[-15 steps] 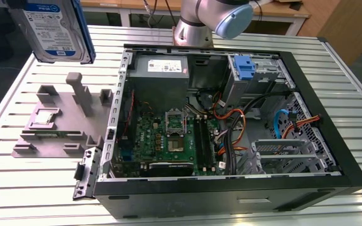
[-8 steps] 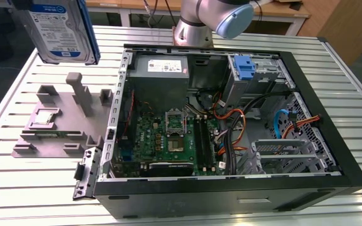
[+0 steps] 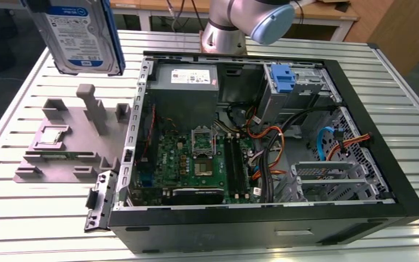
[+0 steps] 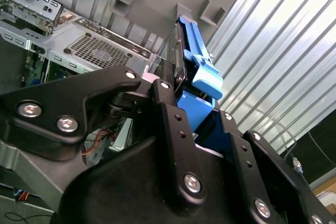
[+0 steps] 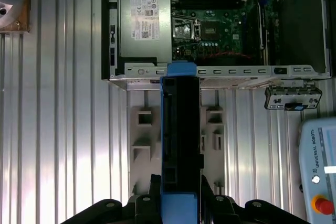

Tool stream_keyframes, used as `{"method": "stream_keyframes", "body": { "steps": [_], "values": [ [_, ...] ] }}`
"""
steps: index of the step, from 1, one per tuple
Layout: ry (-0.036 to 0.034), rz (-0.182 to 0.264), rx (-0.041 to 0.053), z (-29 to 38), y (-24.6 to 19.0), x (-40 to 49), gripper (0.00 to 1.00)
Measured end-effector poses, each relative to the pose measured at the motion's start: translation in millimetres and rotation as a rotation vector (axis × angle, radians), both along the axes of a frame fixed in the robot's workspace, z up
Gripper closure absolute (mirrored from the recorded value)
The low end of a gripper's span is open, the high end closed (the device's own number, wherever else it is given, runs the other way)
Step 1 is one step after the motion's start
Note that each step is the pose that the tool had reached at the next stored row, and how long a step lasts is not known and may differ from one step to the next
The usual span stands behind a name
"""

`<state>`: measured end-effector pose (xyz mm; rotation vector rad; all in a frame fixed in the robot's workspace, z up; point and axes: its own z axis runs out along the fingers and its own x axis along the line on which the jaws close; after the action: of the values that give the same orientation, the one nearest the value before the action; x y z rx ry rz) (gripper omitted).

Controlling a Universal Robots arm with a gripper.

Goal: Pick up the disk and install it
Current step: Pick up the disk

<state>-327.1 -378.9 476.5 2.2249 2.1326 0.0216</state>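
A big metal table (image 3: 42, 218) with long grooves carries everything. On it lies a black computer case (image 3: 268, 232) with its side off, so you can look right inside. The silver robot arm (image 3: 242, 22) stands at the far edge of the table, behind the case. On the exterior view's left of the case sits a grey holder (image 3: 64, 142) with slots and one tall post. Inside the case, a grey power box (image 3: 187, 79) with a white label sits in the far corner, and a green board (image 3: 195, 158) lies beside it on the case floor. A blue piece (image 3: 283, 79) stands in the far part of the case, toward the exterior view's right. The disk (image 3: 78, 35) is up in the air and touches nothing below it. In the exterior view it hangs above the table, beyond the grey holder, on the left of the case, and its white-and-blue label faces the camera. Blue plastic runs along its sides. In the first wrist view the disk (image 5: 179, 129) is seen from its thin edge, over the grey holder, with its far end pointing at the case. The hand (image 4: 197, 111) is closed tight on the disk, and its black fingers (image 4: 170, 124) press on both flat sides.
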Motion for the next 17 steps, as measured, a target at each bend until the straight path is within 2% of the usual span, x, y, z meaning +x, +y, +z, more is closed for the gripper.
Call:
{"method": "stream_keyframes", "body": {
  "steps": [5, 10, 15, 16, 17],
  "values": [
    [0.0, 0.0, 0.0, 0.0, -0.3, 9.8, 0.63],
    [0.0001, 0.0, 0.0, 0.0, -1.9, 14.3, 0.63],
    [-0.0001, 0.0, 0.0002, 0.0, -8.7, 15.9, 0.63],
    [0.0001, 0.0, 0.0017, 0.0, -10.4, 16.2, 0.63],
    [0.0002, 0.0, 0.0085, 0.0, -11.8, 16.4, 0.63]
  ]
}}
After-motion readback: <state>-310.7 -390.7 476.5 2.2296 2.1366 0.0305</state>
